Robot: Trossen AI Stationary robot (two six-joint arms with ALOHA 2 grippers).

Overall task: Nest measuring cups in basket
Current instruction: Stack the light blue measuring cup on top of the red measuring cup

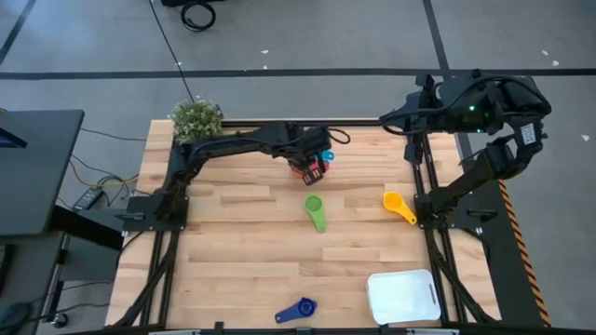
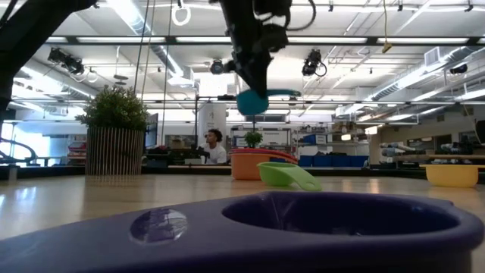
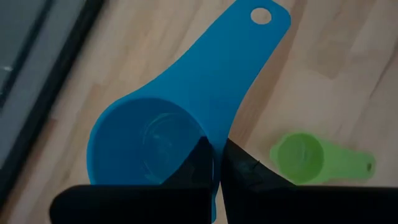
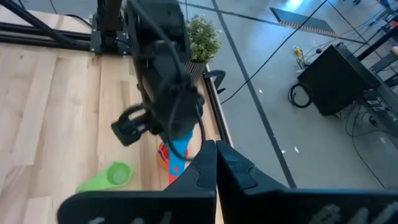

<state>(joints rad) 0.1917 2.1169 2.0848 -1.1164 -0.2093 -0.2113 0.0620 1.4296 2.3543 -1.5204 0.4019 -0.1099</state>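
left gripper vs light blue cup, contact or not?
Touching. In the left wrist view the left gripper has its fingers pinched on the rim of the light blue cup; the low view shows that cup hanging above the table.

The light blue cup has its rim partly hidden behind the left fingers. Under those fingers, the red cup is mostly covered. The dark blue cup, blurred, is cut off by the frame.
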